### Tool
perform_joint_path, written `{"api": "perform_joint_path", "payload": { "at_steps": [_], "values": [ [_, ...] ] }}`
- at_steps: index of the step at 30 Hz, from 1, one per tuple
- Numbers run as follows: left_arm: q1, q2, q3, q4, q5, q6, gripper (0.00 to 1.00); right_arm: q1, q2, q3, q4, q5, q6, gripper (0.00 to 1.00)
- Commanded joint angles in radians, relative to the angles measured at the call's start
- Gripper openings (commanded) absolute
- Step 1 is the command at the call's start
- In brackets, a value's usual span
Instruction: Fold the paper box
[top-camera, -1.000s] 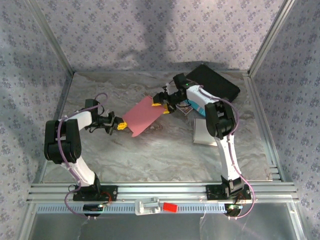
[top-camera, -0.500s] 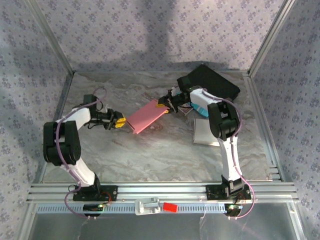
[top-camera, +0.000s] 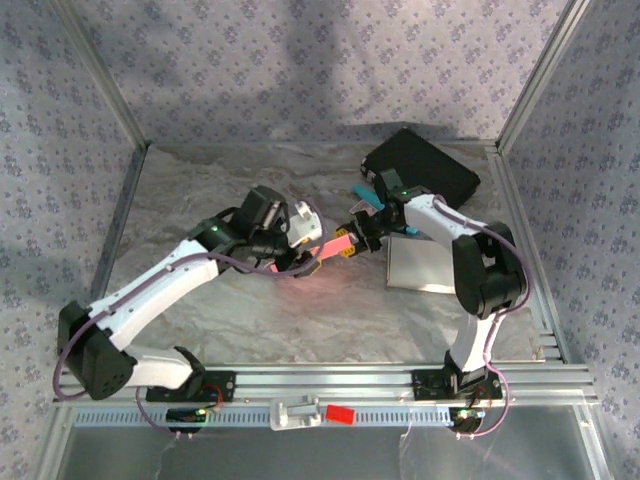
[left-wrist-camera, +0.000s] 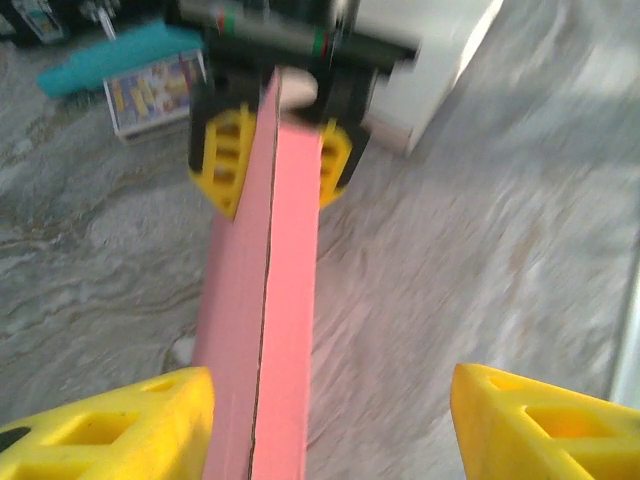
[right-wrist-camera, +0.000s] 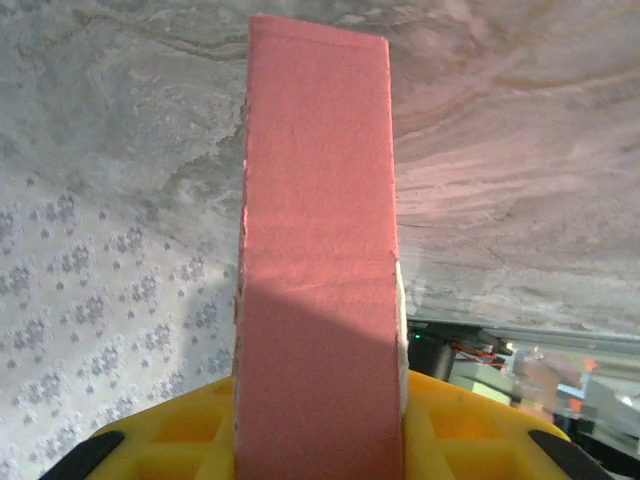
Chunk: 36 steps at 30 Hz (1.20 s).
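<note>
Paper box: pink, opened out, nothing inside, above the table.
Right gripper: clamped on its far end.
Left gripper: jaws wide apart, straddling its near end.

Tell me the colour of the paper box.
The paper box is pink, seen best in the right wrist view.

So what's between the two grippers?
The pink paper box: the right gripper pinches its far end, its near end lies inside the open left gripper, in the left wrist view.
</note>
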Motion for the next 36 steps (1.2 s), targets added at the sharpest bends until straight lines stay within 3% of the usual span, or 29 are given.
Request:
{"api": "perform_joint_path", "payload": {
  "at_steps": [1,6,8,13,17,20,22,25,30,33,36],
  "values": [
    [-0.036,0.066,0.023,-0.114,-0.161,0.216,0.64,0.002,-0.017,0.01,-0.084,0.054,0.099,0.3],
    [-0.069,0.107,-0.025,-0.056,-0.343,0.308,0.65,0.013,0.006,0.018,-0.102,0.028,0.098,0.29],
    [-0.071,0.112,-0.042,0.001,-0.365,0.321,0.64,0.013,0.007,0.012,-0.106,0.03,0.098,0.29],
    [-0.073,0.136,-0.052,0.024,-0.358,0.308,0.57,0.015,0.007,-0.015,-0.081,0.026,0.121,0.28],
    [-0.074,0.146,-0.076,0.036,-0.33,0.305,0.41,0.014,0.008,-0.033,-0.057,0.022,0.145,0.28],
    [-0.073,0.149,-0.089,0.041,-0.328,0.306,0.37,0.013,0.01,-0.036,-0.051,0.023,0.155,0.29],
    [-0.074,0.15,-0.088,0.032,-0.326,0.308,0.33,0.013,0.009,-0.035,-0.053,0.024,0.153,0.34],
    [-0.074,0.149,-0.084,0.014,-0.308,0.311,0.31,0.009,0.007,-0.027,-0.064,0.024,0.132,0.49],
    [-0.064,0.164,-0.046,-0.093,-0.252,0.32,0.31,-0.03,-0.028,0.113,-0.264,0.137,-0.129,0.74],
    [-0.044,0.179,-0.009,-0.171,-0.193,0.319,0.3,-0.059,-0.093,0.226,-0.4,0.289,-0.375,0.78],
    [-0.027,0.188,0.002,-0.211,-0.157,0.312,0.28,-0.072,-0.204,0.235,-0.399,0.448,-0.584,0.73]
  ]
}}
